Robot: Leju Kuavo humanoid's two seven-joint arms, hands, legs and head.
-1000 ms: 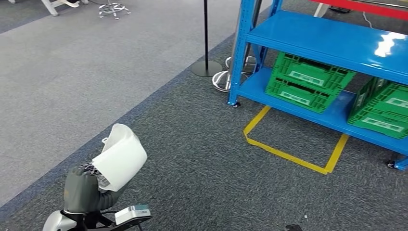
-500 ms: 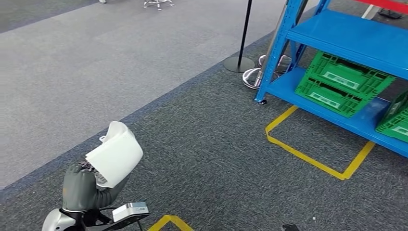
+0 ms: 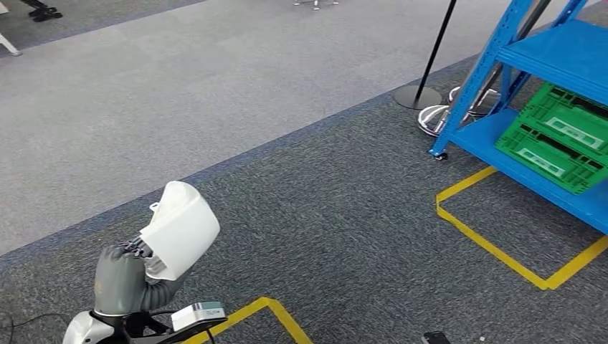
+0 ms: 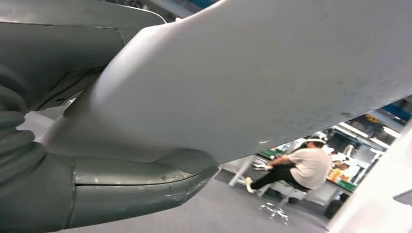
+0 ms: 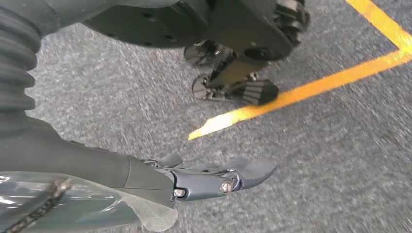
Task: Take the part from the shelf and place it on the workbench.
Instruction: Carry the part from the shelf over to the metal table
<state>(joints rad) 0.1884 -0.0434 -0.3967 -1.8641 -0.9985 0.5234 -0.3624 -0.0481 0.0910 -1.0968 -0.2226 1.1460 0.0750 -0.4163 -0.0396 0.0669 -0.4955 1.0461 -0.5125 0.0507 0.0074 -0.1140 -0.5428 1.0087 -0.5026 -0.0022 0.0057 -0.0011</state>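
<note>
The white curved moulded plastic part [image 3: 179, 229] sits upright in my left hand [image 3: 125, 283], gripped at its lower edge, low and to the left over the dark grey carpet [image 3: 344, 236]. My right hand [image 5: 214, 177] hangs over the floor, fingers extended, holding nothing. Workbenches are visible in the background.

Risk, in my judgement: the grip takes only the bottom edge, so a jolt while walking could tip the part out.

Edges and room: the blue steel shelf [image 3: 545, 57] with green slotted crates [image 3: 556, 136] stands well off to the right, beside a black stanchion post [image 3: 430, 61]. Yellow floor tape [image 3: 502, 251] marks a bay there. Open carpet lies ahead and left.
</note>
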